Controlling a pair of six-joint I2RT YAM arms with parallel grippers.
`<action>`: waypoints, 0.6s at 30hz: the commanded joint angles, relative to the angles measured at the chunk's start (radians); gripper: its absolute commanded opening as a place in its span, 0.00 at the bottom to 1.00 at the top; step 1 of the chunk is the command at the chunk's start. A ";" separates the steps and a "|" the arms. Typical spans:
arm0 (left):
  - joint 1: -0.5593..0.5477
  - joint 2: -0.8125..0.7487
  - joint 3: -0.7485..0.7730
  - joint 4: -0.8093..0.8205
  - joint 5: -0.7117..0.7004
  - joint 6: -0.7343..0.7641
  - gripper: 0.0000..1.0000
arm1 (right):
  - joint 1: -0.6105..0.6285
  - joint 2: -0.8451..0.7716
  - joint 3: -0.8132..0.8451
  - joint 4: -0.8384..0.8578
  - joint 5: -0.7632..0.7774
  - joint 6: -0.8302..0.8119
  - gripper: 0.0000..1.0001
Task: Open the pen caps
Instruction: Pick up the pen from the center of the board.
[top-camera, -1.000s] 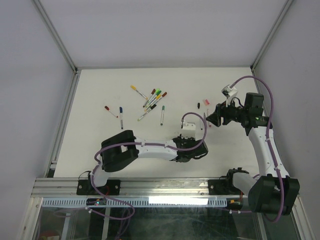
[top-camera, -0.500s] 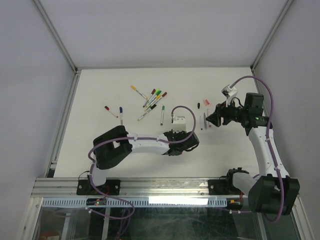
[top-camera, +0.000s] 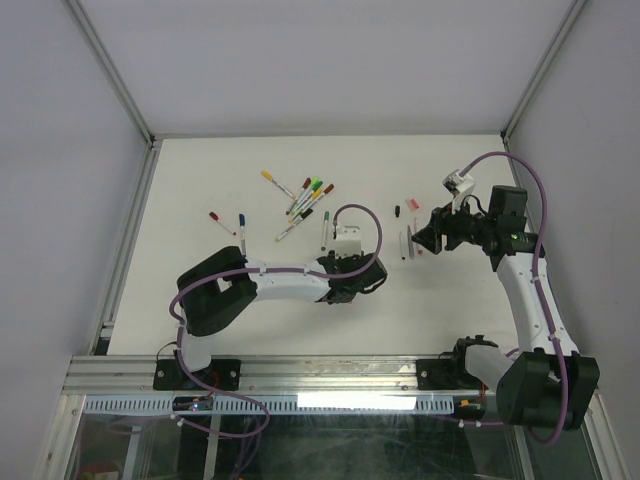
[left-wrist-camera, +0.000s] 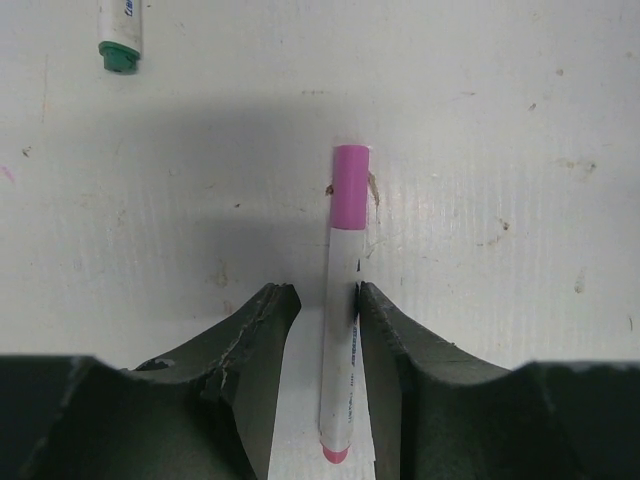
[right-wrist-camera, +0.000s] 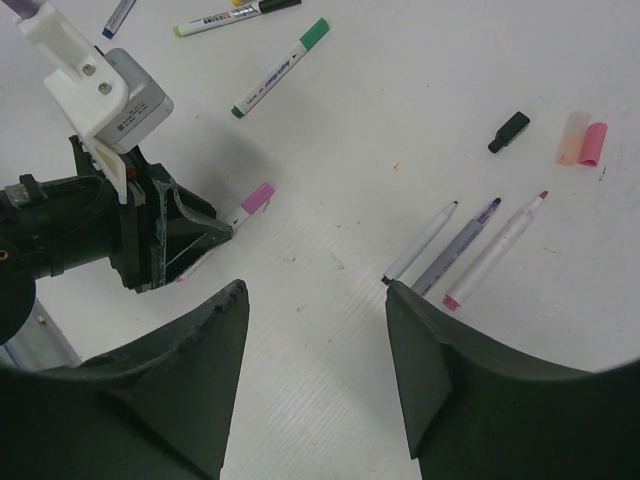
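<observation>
Left claw (left-wrist-camera: 325, 293) sits low over the white table (left-wrist-camera: 500, 150), its dark fingers spread a little around a thin white pen (left-wrist-camera: 341, 330) and not squeezing it, likely lined up to grab it. The pen's round pink cap (left-wrist-camera: 350, 185) is on. Right claw (right-wrist-camera: 315, 300) hangs wide and empty near three smooth bare pens (right-wrist-camera: 470, 250).

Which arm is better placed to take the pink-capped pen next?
Left. The left gripper straddles the pink-capped pen, jaws open; the right gripper hovers open by the uncapped pens.
</observation>
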 joint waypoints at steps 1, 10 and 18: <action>0.019 0.018 -0.038 -0.077 0.074 0.037 0.37 | -0.009 -0.001 0.051 0.014 -0.028 -0.011 0.60; 0.021 0.042 -0.026 -0.071 0.112 0.067 0.29 | -0.009 0.002 0.046 0.015 -0.054 -0.006 0.60; 0.030 0.018 -0.042 -0.024 0.140 0.080 0.16 | 0.007 0.004 0.010 0.059 -0.130 0.032 0.60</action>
